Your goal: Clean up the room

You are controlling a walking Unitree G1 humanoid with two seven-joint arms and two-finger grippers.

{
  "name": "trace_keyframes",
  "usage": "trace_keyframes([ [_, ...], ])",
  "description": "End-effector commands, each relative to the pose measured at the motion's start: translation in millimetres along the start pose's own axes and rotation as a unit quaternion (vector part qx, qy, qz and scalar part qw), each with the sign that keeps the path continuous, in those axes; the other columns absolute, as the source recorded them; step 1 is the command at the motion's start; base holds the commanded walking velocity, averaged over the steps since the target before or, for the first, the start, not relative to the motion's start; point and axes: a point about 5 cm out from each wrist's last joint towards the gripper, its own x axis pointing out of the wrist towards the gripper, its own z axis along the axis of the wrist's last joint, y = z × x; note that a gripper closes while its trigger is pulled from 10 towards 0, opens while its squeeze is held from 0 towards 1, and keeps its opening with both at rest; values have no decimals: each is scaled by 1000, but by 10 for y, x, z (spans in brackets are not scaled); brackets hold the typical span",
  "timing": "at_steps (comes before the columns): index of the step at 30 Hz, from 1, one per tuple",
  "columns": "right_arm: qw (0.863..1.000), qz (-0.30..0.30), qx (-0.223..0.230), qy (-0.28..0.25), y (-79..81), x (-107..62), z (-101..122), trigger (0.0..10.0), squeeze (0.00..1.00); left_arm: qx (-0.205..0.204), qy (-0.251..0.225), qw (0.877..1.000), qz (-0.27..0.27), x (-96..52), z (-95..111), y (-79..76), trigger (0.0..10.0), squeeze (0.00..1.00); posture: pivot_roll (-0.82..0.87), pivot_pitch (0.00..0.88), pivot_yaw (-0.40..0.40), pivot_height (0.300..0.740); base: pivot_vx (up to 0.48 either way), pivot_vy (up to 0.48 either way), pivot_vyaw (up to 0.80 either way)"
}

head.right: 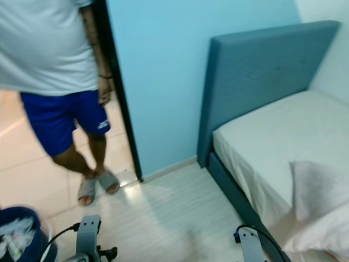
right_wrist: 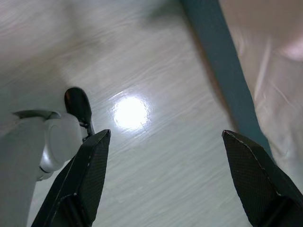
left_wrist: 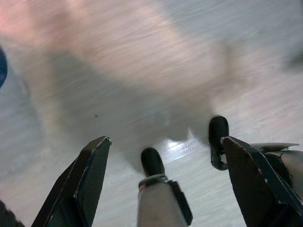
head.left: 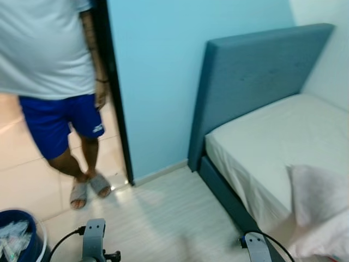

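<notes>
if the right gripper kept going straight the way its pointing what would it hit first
Most likely the bare floor. The right gripper points down at it with open fingers and nothing between them. The bed frame lies off to one side of that line, though depth is hard to judge.

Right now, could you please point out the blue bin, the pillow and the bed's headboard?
blue bin (head.left: 24, 217): left eye view, on its dark rim.
pillow (head.left: 322, 202): left eye view, middle of its pale cover.
headboard (head.right: 262, 76): right eye view, centre of its blue-grey panel.

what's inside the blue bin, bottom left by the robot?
The round blue bin holds crumpled pale, whitish stuff, too blurred to identify. That top layer and the frame edge hide anything deeper.
</notes>
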Motion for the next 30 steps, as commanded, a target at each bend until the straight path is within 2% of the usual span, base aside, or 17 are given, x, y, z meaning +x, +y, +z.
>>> trace_keyframes([
  [1,1000,-3,9,0,-4,0,-9,10000,0,1,7,1000,5,-12,-37,44,10000,0,-23,31,11,740,0,0,-738],
  [5,1000,-3,9,1,2,-1,-16,10000,0,3,8,1000,5,-12,-40,44,10000,0,-26,33,12,740,0,0,-738],
  [10,1000,-1,15,10,34,-7,-99,10000,0,25,31,999,-6,-11,-117,-2,10000,0,-30,47,19,740,0,0,-738],
  [16,1000,0,16,13,42,-9,-122,10000,0,24,34,999,-2,-13,-129,5,10000,0,-30,48,19,740,0,0,-738],
  [21,1000,0,17,8,45,-9,-110,10000,0,18,34,999,10,-16,-125,34,10000,0,-29,49,20,740,0,-342,-738],
  [24,999,2,37,-6,55,-7,-59,10000,0,16,33,999,9,-15,-121,30,10000,0,-28,51,18,740,0,-401,-744],
  [30,999,2,30,-11,56,-5,-22,10000,0,17,34,999,6,-15,-126,23,10000,0,-30,53,16,740,0,-444,0],
])
